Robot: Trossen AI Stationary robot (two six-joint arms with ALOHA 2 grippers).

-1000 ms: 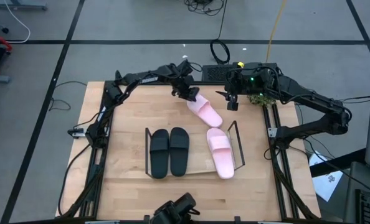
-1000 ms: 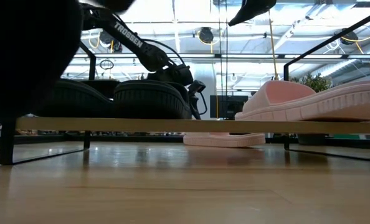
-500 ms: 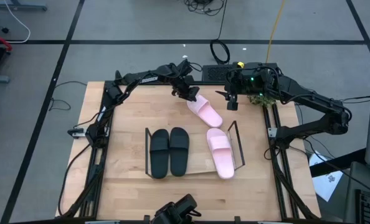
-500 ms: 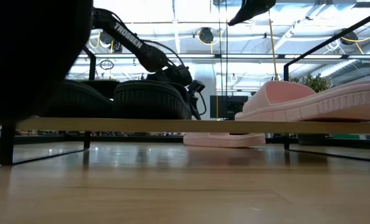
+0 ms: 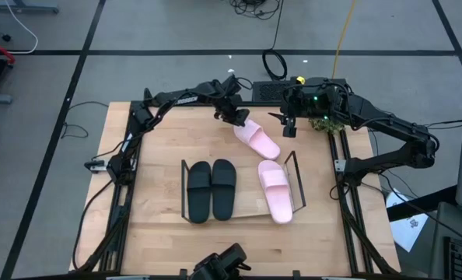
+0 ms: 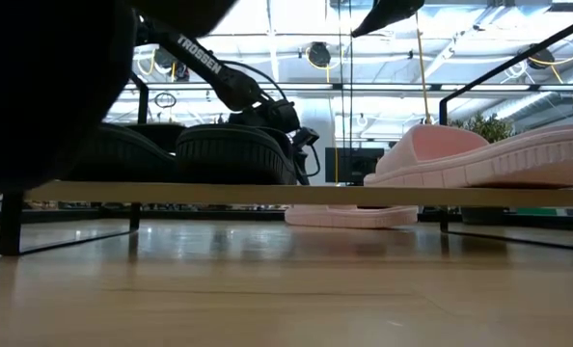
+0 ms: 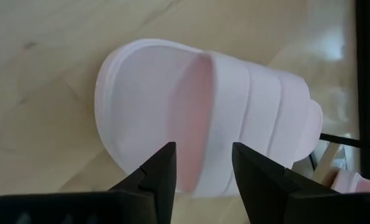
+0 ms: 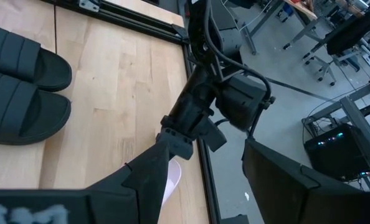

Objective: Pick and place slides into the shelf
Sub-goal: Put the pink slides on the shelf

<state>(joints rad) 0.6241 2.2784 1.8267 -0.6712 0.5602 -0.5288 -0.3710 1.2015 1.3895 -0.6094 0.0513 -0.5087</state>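
A pale pink slide (image 5: 257, 141) lies sole-down on the wooden table, beyond the shelf (image 5: 295, 176). My left gripper (image 5: 236, 118) is at its heel-side half and is open. In the left wrist view its fingers (image 7: 166, 163) stand over the slide's near long edge, by the strap's opening (image 7: 194, 118). On the shelf rest two black slides (image 5: 211, 190) and another pink slide (image 5: 275, 191). My right gripper (image 5: 289, 127) hangs open above the table's far right, holding nothing. My left gripper comes slanting down at the pink slide's long side (image 7: 191, 186), one finger over the footbed and one over the strap (image 7: 253, 112). I cannot tell whether the fingers touch the slide. The slide lies flat on the table.
A gap of bare shelf board (image 5: 246, 198) lies between the black pair and the pink slide. A small green plant (image 5: 322, 123) and dark equipment stand at the table's far right corner. Bare wood lies at the near and left parts of the table (image 5: 157, 140).
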